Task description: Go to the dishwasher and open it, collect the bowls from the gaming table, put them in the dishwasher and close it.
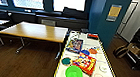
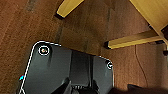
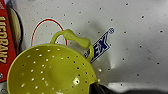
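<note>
You're parked at the near end of the gaming table, the long white-topped table with a yellow edge (image 1: 109, 70), so you're at the collecting stage; no dishwasher is in view, and whether it's open you can't judge from here. The bowls are on the tabletop, none collected as far as the views show: a big round bright-green bowl (image 1: 74, 74) nearest you, a small dark-green bowl (image 1: 66, 61) just beyond it by the table's left edge, a blue bowl (image 1: 85, 52) and an orange bowl (image 1: 93, 51) further along, and a small white bowl (image 1: 103, 68) toward the right edge. A red-and-yellow board-game box (image 1: 85, 64) lies between them, a blue-framed game box (image 1: 74, 45) further up. The yellow perforated plastic colander with a loop handle (image 3: 51, 70) sits close under the right wrist camera, on the table, not a bowl. Left wrist looks down at brown wood floor (image 2: 82, 27) and pale table legs. Fingers on both grippers: can't tell, open or closed. Left to do: pick up every bowl, load, close.
</note>
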`<state>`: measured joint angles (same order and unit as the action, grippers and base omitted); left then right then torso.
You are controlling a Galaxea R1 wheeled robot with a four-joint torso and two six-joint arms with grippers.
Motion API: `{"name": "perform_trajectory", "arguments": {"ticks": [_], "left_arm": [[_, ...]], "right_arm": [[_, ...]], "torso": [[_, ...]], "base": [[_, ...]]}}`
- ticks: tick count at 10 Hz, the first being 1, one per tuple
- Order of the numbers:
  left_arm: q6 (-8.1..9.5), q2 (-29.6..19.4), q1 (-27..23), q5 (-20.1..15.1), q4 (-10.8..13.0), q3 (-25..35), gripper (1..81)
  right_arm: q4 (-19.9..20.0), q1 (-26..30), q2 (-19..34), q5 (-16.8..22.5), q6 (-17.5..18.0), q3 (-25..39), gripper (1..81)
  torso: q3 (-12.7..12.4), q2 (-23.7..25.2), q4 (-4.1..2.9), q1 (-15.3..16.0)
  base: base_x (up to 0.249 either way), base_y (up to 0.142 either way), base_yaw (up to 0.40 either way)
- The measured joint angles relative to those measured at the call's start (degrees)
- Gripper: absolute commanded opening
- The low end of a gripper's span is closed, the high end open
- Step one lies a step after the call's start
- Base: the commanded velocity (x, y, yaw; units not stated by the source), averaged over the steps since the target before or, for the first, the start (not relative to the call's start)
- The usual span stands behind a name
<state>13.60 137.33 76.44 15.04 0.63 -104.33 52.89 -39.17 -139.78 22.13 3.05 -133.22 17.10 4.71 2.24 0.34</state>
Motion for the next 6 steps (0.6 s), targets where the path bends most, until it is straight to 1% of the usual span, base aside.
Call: {"name": "perform_trajectory", "arguments": {"ticks": [2, 4, 6], "left_arm": [[0.00, 0.24, 0.00, 0.02, 0.00, -0.30, 81.1], [0.00, 0.84, -0.02, -0.02, 0.00, -0.90, 81.1], [0.00, 1.26, 0.00, -0.02, 0.00, -1.12, 81.1]], "right_arm": [[-0.01, 0.63, 3.34, 0.00, 0.01, 4.44, 1.0], [0.00, 3.21, 7.78, 0.04, 0.04, 11.20, 1.0], [-0.04, 4.41, 12.63, 0.11, 0.04, 17.07, 1.0]], "torso": [[0.00, -0.02, 0.00, 0.00], [0.00, -0.02, 0.00, 0.00], [0.00, -0.02, 0.00, 0.00]], "base": [[0.000, 0.000, 0.000], [0.000, 0.000, 0.000], [0.000, 0.000, 0.000]]}}
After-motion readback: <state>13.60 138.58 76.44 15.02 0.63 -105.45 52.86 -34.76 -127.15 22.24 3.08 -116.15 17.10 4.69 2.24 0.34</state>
